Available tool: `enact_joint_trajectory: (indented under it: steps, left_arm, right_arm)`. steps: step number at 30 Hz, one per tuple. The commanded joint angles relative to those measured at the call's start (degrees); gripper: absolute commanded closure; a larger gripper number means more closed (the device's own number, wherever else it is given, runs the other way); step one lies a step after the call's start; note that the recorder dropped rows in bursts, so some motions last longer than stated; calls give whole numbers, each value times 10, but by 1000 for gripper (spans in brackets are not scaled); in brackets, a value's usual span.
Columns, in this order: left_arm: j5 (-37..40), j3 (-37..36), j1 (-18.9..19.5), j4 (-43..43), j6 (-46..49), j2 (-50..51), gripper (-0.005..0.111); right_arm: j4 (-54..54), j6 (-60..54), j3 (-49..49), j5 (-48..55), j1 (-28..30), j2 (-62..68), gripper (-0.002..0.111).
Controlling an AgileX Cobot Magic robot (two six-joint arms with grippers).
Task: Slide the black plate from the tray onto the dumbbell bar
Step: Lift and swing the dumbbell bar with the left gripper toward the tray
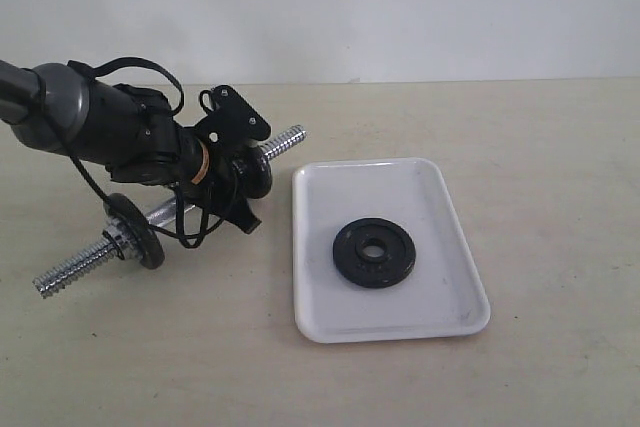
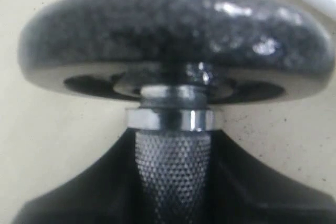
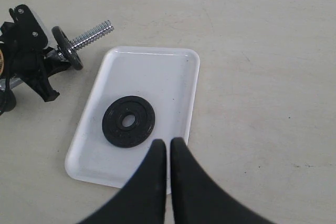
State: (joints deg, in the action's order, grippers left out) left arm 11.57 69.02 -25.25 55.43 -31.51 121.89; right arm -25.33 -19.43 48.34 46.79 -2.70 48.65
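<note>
The black plate lies flat in the middle of the white tray. To the tray's left the dumbbell bar rests on the table, a black disc near its left threaded end and another near its right end. My left gripper straddles the bar beside the right disc. Up close, its dark fingers press both sides of the knurled bar just behind that disc. My right gripper is shut and empty, held high above the table, away from the tray.
The bar's right threaded end sticks out toward the tray's far left corner. Its left threaded end points at the table's front left. A pale wall stands behind the beige table.
</note>
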Motion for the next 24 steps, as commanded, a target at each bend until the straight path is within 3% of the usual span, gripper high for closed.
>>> enact_joint_trajectory:
  steps: [1,10,15,17,24]
  left_arm:
    - [9,-5,-1,-8,4,5,102]
    - [15,-5,0,-36,4,5,102]
    - [81,-5,0,-36,22,5,102]
    - [92,-5,0,-58,55,5,102]
    - [72,-5,0,-287,311,5,102]
  right_arm:
    - [1,-6,4,-5,2,0,108]
    - [1,-6,4,-5,2,0,108]
    - [1,-6,4,-4,2,0,108]
    - [1,-6,4,-3,2,0,108]
    - [1,-6,4,-3,2,0,108]
